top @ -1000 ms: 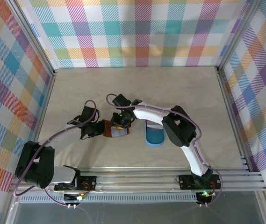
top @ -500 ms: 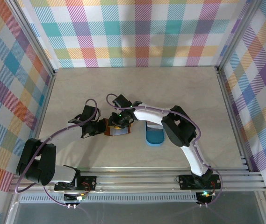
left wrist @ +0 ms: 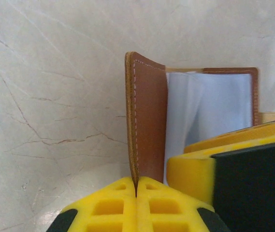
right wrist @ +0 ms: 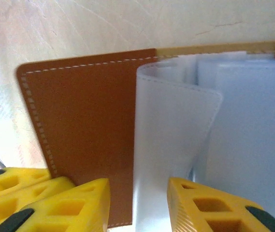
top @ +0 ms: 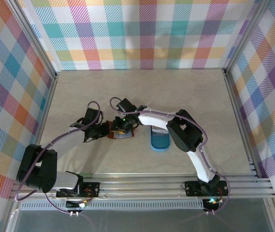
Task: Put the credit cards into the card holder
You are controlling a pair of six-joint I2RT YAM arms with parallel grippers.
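The card holder (top: 119, 136) lies open on the table (top: 176, 92), about midway between the left and right edges and closer to the near edge than the far one. The blue tray (top: 159, 140) sits just to its right.

The left gripper (left wrist: 136, 191) is pressed together on the edge of the brown cover (left wrist: 147, 121), standing it upright. The right gripper (right wrist: 138, 203) is spread, with a clear sleeve (right wrist: 176, 130) lying between its fingers but apparently not pinched.

I judge this to be the opening step, baring a pocket, and neither claw carries any of the credit cards. The next move calls for the left claw to keep its pinch while the right claw fetches a card and slides it edge-first into the sleeve.
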